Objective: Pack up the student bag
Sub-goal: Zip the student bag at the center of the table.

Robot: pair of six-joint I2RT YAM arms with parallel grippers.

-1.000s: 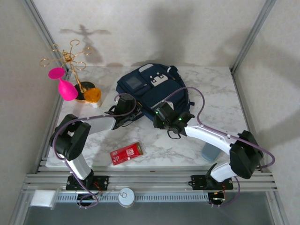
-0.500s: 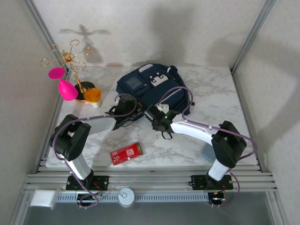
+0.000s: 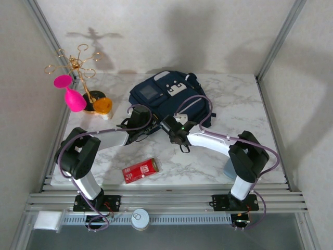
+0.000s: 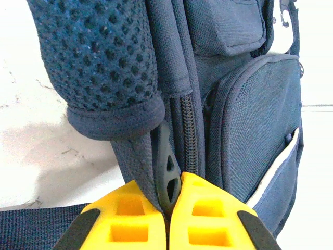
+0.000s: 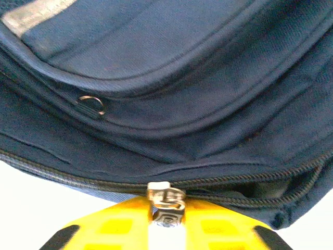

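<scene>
The student bag (image 3: pixel 166 98), navy-blue with grey-white front patches, lies flat at the back middle of the marble table. My left gripper (image 3: pixel 150 123) is at the bag's near left edge. In the left wrist view that gripper (image 4: pixel 170 200) is shut on a dark plastic strap tab (image 4: pixel 168 169) and the bag fabric beside the main zipper. My right gripper (image 3: pixel 169 128) is close beside it at the bag's near edge. In the right wrist view this gripper (image 5: pixel 166 217) is part open around the metal zipper pull (image 5: pixel 165 200). The zipper gapes to the right of the pull and is closed to its left.
A red flat box (image 3: pixel 140 170) lies near the table's front edge. At the back left stands a gold wire stand (image 3: pixel 78 65) with a pink object (image 3: pixel 74 99) and an orange one (image 3: pixel 102 105). A pale blue cylinder (image 3: pixel 230 169) sits front right behind the right arm.
My right gripper has come down to the zipper pull at the bag's near edge, and its elbow has swung in. The left arm has stayed put.
</scene>
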